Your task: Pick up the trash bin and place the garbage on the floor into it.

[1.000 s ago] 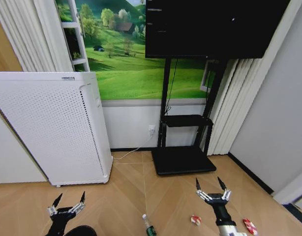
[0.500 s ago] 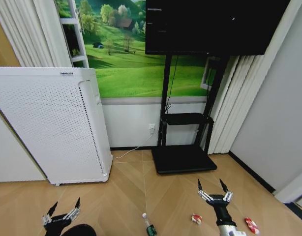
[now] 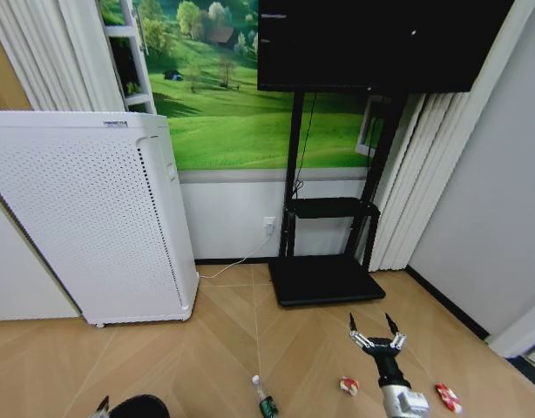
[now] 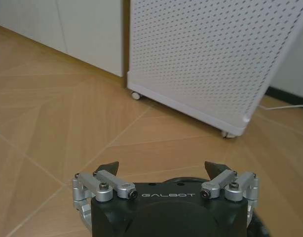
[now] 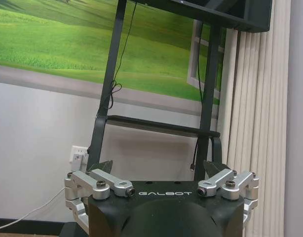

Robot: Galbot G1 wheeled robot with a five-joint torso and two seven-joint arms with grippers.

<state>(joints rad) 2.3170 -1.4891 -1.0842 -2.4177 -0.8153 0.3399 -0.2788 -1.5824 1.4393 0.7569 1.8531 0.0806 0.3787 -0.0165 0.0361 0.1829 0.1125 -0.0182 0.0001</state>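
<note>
Head view, wood floor w/ herringbone planks. Trash bin (image 3: pixel 140 406) at bottom edge, left of centre, just the black rounded top in view, in front of white appliance (image 3: pixel 84 218). Garbage spread along bottom, right of bin: small clear bottle (image 3: pixel 265 402) w/ green label lying near centre; crumpled red-and-white wrapper (image 3: pixel 348 386) further right; second wrapper (image 3: pixel 447 397) near right edge. All three on floor, apart from each other and from bin.

Right gripper (image 3: pixel 377 325) raised above floor betw. the two wrappers, touching neither, fingers spread wide, nothing betw. them. In right wrist view same gripper (image 5: pixel 160 167) open, pointed at black TV stand (image 5: pixel 156 126) and wall w/ green meadow mural (image 5: pixel 53 39).

Left gripper (image 4: pixel 162 169) in left wrist view: open wide, empty, tips over bare floor, aimed toward appliance (image 4: pixel 215 54) on its small casters. Dark rounded shape just below gripper body at frame edge, prob. bin, can't confirm. In head view only a tip of left gripper (image 3: pixel 103 405) at bottom edge, just beside bin.

White cable (image 3: pixel 233 268) on floor from wall socket toward appliance.
</note>
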